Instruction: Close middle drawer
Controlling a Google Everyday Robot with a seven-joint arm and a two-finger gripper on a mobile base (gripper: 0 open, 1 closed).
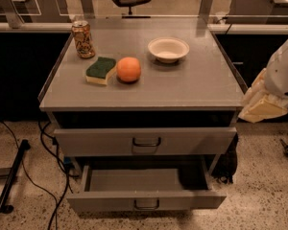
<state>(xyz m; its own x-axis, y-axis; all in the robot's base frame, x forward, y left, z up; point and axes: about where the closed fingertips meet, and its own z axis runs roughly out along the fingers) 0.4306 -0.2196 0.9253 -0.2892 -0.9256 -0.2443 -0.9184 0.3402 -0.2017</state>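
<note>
The middle drawer point(146, 200) is pulled far out below the cabinet's top drawer front point(145, 141). It is a shallow grey tray with nothing in it, and its low front carries a small dark loop handle point(146, 204). The top drawer front is taller, has a larger handle and stands slightly out. The lowest front is hidden under the open drawer. My gripper point(261, 104), a cream-coloured end on the white arm point(283, 73), hangs at the right edge of view. It is beside the cabinet's right side at tabletop height, apart from both drawers.
On the cabinet top point(192, 83) stand a drink can point(83, 39), a green and yellow sponge point(100, 70), an orange point(128, 69) and a white bowl point(168, 49). Cables point(53, 152) and a dark stand leg point(12, 181) lie on the floor at the left.
</note>
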